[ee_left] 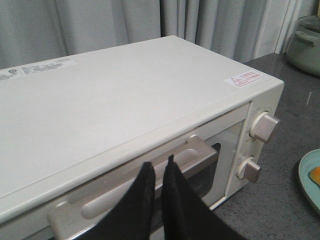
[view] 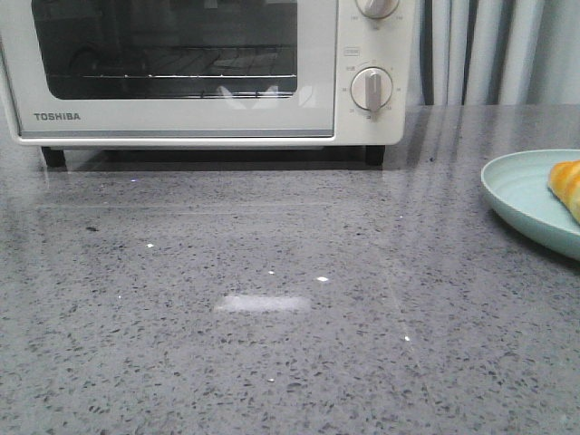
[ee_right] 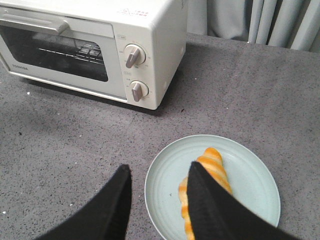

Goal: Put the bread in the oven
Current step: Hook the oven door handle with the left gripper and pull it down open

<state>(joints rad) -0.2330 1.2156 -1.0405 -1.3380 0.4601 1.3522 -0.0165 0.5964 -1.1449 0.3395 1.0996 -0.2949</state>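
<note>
The white Toshiba oven (view: pixel 181 109) stands at the back left of the counter with its door closed. It also shows in the left wrist view (ee_left: pixel 125 100) and the right wrist view (ee_right: pixel 75 45). My left gripper (ee_left: pixel 160 162) hovers just above the door handle (ee_left: pixel 200 152), its fingers almost together and holding nothing. The bread (ee_right: pixel 212 165), orange with cream stripes, lies on a pale green plate (ee_right: pixel 250 185). My right gripper (ee_right: pixel 159 166) is open above the plate's left edge, one finger over the bread. The bread (view: pixel 566 186) is at the right edge of the front view, where neither gripper shows.
The plate (view: pixel 517 195) sits on the grey speckled counter, right of the oven. Two round knobs (ee_right: pixel 135 55) are on the oven's right panel. A green lidded pot (ee_left: pixel 305 45) stands well to the right of the oven. Grey curtains hang at the back.
</note>
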